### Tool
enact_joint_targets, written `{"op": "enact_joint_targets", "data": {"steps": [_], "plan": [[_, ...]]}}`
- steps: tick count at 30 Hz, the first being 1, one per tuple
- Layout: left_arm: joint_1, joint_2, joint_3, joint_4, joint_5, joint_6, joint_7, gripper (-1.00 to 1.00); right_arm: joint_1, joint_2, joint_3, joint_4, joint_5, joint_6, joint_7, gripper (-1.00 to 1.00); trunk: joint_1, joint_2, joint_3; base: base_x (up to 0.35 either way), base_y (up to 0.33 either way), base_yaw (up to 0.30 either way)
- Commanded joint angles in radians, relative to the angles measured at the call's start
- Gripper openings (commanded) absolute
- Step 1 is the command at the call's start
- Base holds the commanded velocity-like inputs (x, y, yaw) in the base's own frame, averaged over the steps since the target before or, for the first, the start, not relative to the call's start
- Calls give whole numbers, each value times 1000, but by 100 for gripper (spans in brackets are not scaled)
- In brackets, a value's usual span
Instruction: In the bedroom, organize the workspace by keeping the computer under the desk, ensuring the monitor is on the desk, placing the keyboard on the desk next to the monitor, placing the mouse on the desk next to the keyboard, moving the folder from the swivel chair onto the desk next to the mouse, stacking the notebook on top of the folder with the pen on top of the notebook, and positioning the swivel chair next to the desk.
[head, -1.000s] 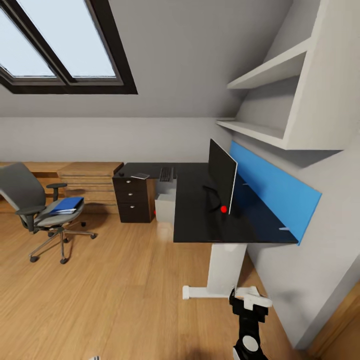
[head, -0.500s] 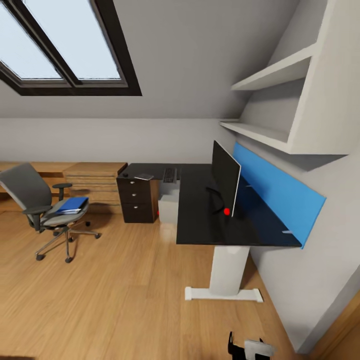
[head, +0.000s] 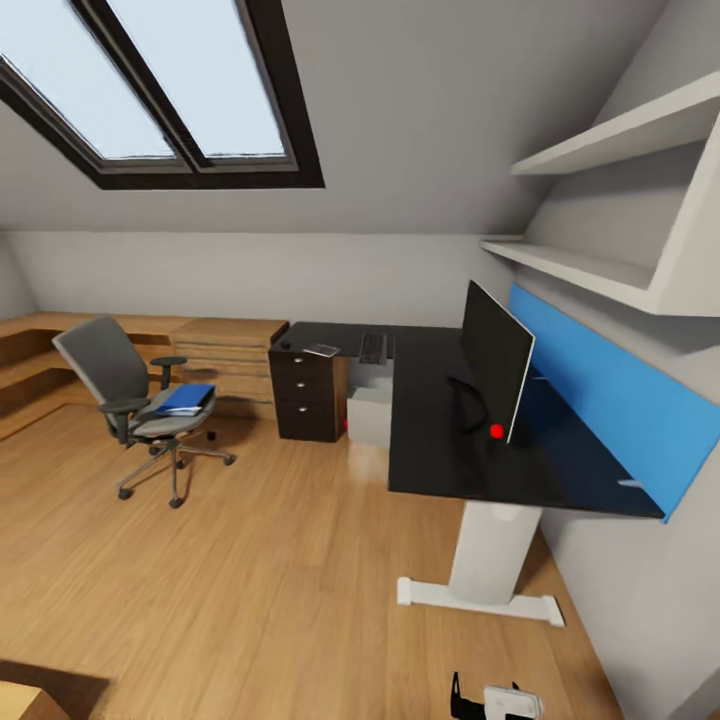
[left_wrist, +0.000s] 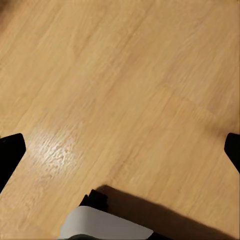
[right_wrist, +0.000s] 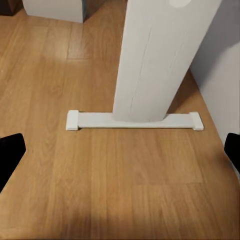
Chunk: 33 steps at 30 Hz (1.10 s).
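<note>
- The left gripper (left_wrist: 120, 150) hung over bare oak floor (left_wrist: 125, 75), its two dark fingertips at opposite edges of the left wrist view, the jaws spread wide with nothing between them.
- The right gripper (right_wrist: 120, 155) also stood with jaws wide apart and empty; ahead of them rose the desk's white leg (right_wrist: 160, 55) on its flat foot bar (right_wrist: 135, 120).
- In the head view, the desk (head: 440, 440) carried the monitor (head: 495, 360) upright, with the keyboard (head: 373, 347) at the far corner.
- A thin grey notebook (head: 322, 350) lay on the drawer unit (head: 308, 395).
- The computer (head: 371, 415) sat under the desk.
- The swivel chair (head: 135, 400) stood well apart from the desk, the folder (head: 186, 399) on its seat, far from both jaws.
</note>
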Motion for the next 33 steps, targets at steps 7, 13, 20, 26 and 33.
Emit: {"op": "enact_joint_targets", "data": {"steps": [7, 13, 20, 26, 33], "plan": [[-1, -2, -17, 1, -63, -14, 11, 100, -1, -5, 4, 7, 16, -3, 60, 100, 0, -1, -3, 214, 242, 38], [-1, -3, -18, 2, -72, -16, 11, 100, -1, -7, 5, 24, 17, -3, 95, 100, 0, -1, -3, 226, 265, 5], [-1, -3, -18, 2, -73, -16, 11, 100, -1, -3, 5, 33, 16, -5, 102, 100, 0, -1, -3, 228, 268, 1], [-1, -4, -18, 2, -73, -16, 11, 100, 0, 0, 4, 34, 12, -13, 103, 100, 0, -1, 0, 228, 268, -99], [-1, -5, -18, 2, -73, -16, 11, 100, 0, 3, 4, 35, 11, -28, 103, 100, 0, -1, 1, 228, 268, -225]]}}
